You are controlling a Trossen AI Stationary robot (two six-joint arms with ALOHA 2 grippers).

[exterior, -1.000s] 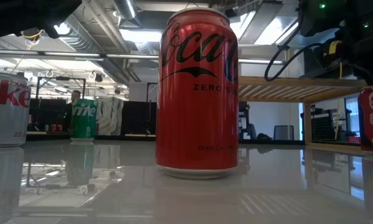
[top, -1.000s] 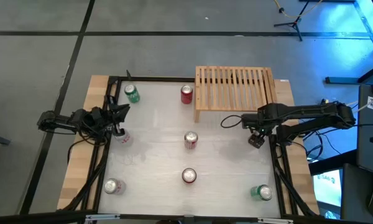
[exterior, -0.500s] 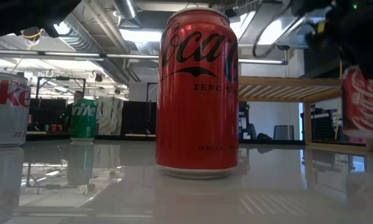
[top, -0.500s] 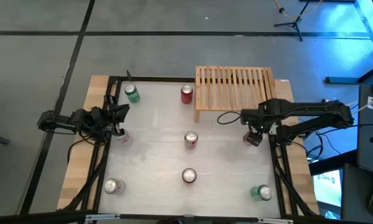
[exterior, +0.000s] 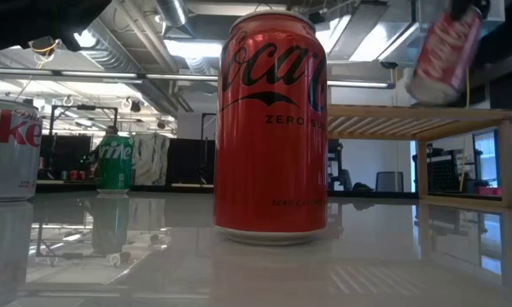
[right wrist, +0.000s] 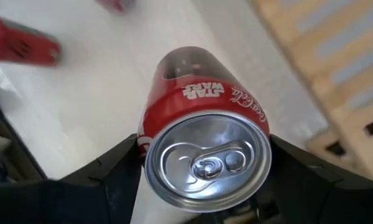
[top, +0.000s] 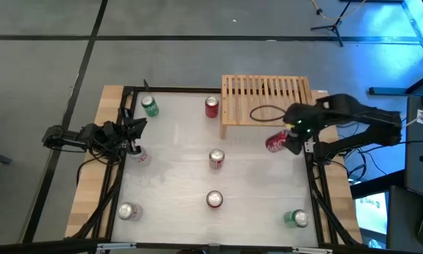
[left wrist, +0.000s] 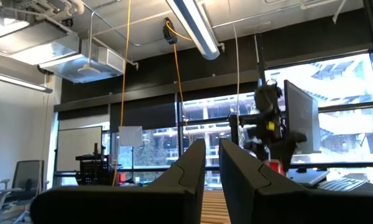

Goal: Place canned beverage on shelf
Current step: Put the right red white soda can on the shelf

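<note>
You saw the held red can [exterior: 444, 47] blurred and cut off at the low view's top edge.

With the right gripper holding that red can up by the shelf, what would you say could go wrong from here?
1. The red can is tilted in the right gripper; set down like this, it may land on an edge and topple.
2. It hangs beside the shelf, barely above the slatted top in the low view, so it might clip the front edge.
3. A cable loop lies over the slats and could snag or unsettle the can.

The left gripper waits at the table's left side.
</note>
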